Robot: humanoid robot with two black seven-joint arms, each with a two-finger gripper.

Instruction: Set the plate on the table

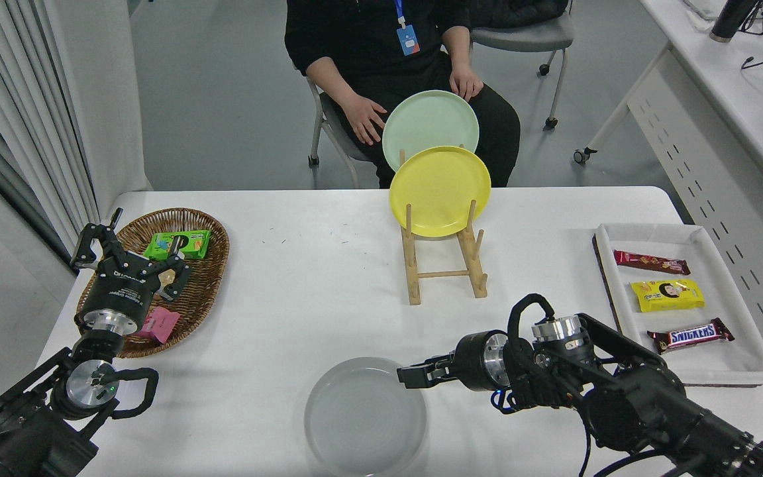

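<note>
The light-grey plate [365, 416] lies flat at the near middle of the white counter [328, 291]. The right gripper [414, 374] hovers at the plate's far right rim; whether its fingers are spread or clenched cannot be told. The left gripper [131, 255] is parked over the wicker basket [206, 278] at the left, fingers spread, gripping nothing. The basket holds a green packet [178, 244] and a pink packet [159, 324]. A wooden rack [444, 265] at the far middle carries a yellow plate [440, 191] and, behind it, a mint-green plate [429, 122]. The white tray [739, 371] at the right holds three snack bars in a row.
</note>
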